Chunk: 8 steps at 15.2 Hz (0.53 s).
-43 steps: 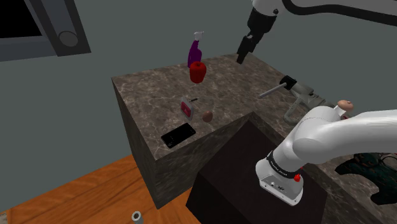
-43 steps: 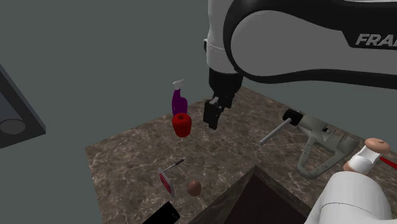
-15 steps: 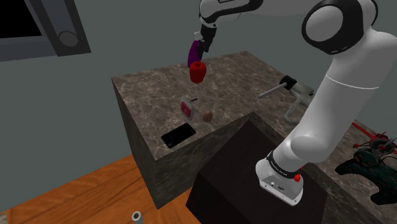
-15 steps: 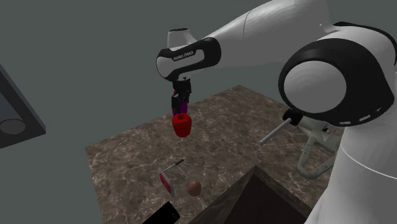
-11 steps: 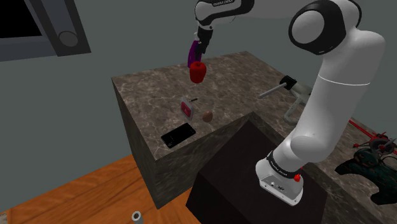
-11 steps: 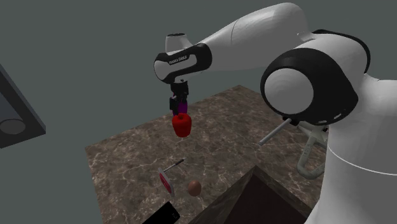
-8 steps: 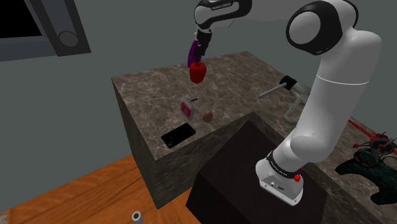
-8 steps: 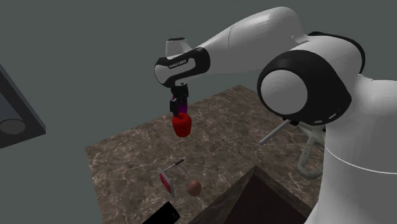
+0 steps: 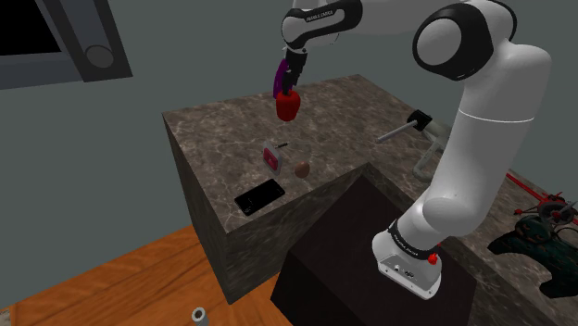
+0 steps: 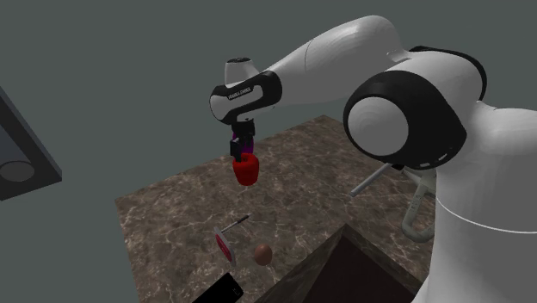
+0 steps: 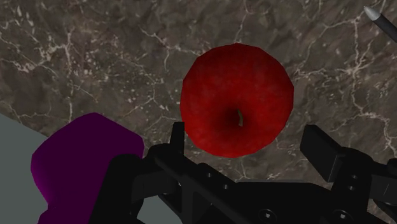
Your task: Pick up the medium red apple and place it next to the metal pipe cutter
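A red apple (image 9: 288, 106) (image 10: 247, 170) stands on the dark marble counter (image 9: 222, 139), near its far edge. My gripper (image 9: 291, 80) (image 10: 240, 149) hangs straight above it, pointing down. In the wrist view the apple (image 11: 236, 100) lies just beyond my open gripper (image 11: 246, 135), with one black finger on each side and neither pressing it. The grey pipe cutter (image 9: 413, 123) (image 10: 419, 207) lies at the counter's right end in both exterior views. The white arm hides part of it.
A purple spray bottle (image 9: 280, 73) (image 11: 86, 159) stands close beside the apple. Nearer the stand lie a pink disc (image 9: 271, 157), a small brown ball (image 9: 303, 169) and a black phone (image 9: 259, 196). The dark stand (image 9: 343, 250) abuts the counter.
The arm swung from the shoulder view's right to a spot over the apple, then sank slightly toward it. The fingers stay apart and the apple has not moved.
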Each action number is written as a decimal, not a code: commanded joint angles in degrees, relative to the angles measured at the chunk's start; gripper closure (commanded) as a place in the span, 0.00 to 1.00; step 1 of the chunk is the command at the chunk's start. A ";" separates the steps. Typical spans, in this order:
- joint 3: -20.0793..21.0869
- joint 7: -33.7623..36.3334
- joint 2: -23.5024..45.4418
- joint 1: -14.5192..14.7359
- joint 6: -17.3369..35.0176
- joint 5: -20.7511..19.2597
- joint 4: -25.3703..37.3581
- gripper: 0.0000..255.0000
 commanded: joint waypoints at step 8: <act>0.00 0.00 0.00 0.00 0.01 0.00 -0.01 1.00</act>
